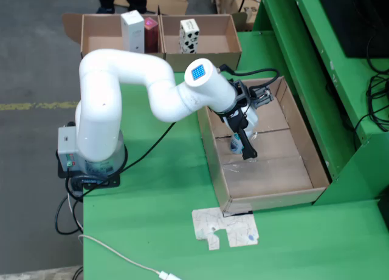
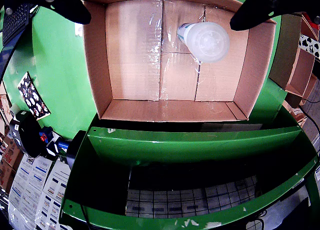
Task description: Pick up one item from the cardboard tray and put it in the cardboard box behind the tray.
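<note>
A shallow cardboard tray [image 1: 304, 164] [image 2: 132, 50] lies on the green table. One small translucent bottle [image 1: 234, 145] [image 2: 206, 40] stands inside it. My gripper [image 1: 242, 147] [image 2: 160, 18] hangs over the tray, open wide, with nothing in it. In the wrist view its black fingers [image 2: 65, 5] reach in from both upper corners, and the bottle sits between them, nearer the right one and apart from both. Behind the tray stand two cardboard boxes [image 1: 100, 40] [image 1: 213, 46]. The left one holds a white carton [image 1: 132, 31] and a pink carton [image 1: 151, 34], the right one a cow-patterned carton [image 1: 189, 36].
The arm's base [image 1: 91, 164] is bolted at the table's left edge. A cut paper scrap [image 1: 225, 228] lies in front of the tray and a white cable [image 1: 121, 259] runs along the near left. A green frame [image 1: 340, 67] [image 2: 200, 140] borders the tray's right side.
</note>
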### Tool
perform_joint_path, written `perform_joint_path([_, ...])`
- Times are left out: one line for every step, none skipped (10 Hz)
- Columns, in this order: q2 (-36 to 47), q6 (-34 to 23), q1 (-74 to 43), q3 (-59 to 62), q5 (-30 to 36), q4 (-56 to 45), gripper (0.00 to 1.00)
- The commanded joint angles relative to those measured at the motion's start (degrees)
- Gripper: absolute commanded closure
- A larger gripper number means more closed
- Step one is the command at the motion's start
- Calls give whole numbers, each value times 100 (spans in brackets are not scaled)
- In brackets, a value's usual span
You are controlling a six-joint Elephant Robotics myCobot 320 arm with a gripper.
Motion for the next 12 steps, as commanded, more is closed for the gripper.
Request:
perform_joint_path([199, 169, 267, -51, -152, 272, 0])
perform_joint_path([229, 204, 320, -129, -188, 333, 0])
perform_joint_path([224, 229, 338, -214, -179, 453, 0])
perform_joint_path([235, 281, 369, -350, -207, 621, 0])
perform_joint_path([235, 281, 369, -350, -207, 621, 0])
perform_joint_path([202, 295, 373, -414, -212, 750, 0])
perform_joint_path([140, 334, 388, -476, -238, 909, 0])
perform_joint_path([67, 363, 396, -452, -253, 986, 0])
perform_joint_path([-11, 399, 409, -405, -270, 1038, 0])
perform_joint_path([-79, 443, 423, -414, -295, 1156, 0])
perform_joint_path([-152, 485, 452, -428, -350, 1273, 0])
perform_joint_path([-281, 504, 479, -335, -393, 1325, 0])
